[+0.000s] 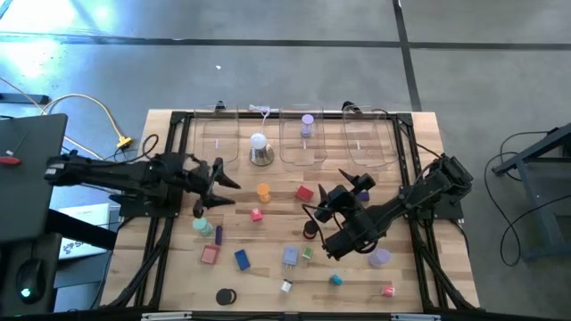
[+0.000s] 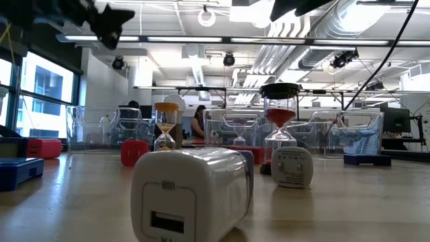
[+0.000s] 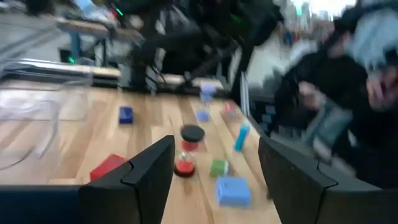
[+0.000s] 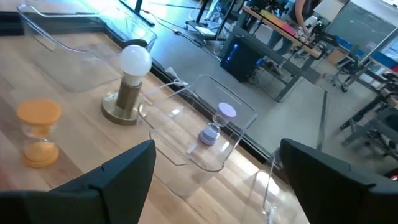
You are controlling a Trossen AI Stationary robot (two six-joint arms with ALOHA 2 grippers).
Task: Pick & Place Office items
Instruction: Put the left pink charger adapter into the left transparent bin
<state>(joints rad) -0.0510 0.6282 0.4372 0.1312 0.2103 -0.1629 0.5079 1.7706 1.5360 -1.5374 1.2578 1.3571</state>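
Observation:
The office items lie scattered over the wooden table: an orange hourglass, a red block, a black-and-red hourglass, a blue block and several more small pieces. A purple hourglass stands in a clear bin at the far edge. My left gripper hangs above the table's left part, open and with nothing in it. My right gripper is raised right of the middle, open with nothing in it, pointing toward the bins.
A white bulb on a metal base stands between the left and middle clear bins. Black frame rails run along both table sides. A white plug block lies close to the near edge. A laptop sits off the table's left.

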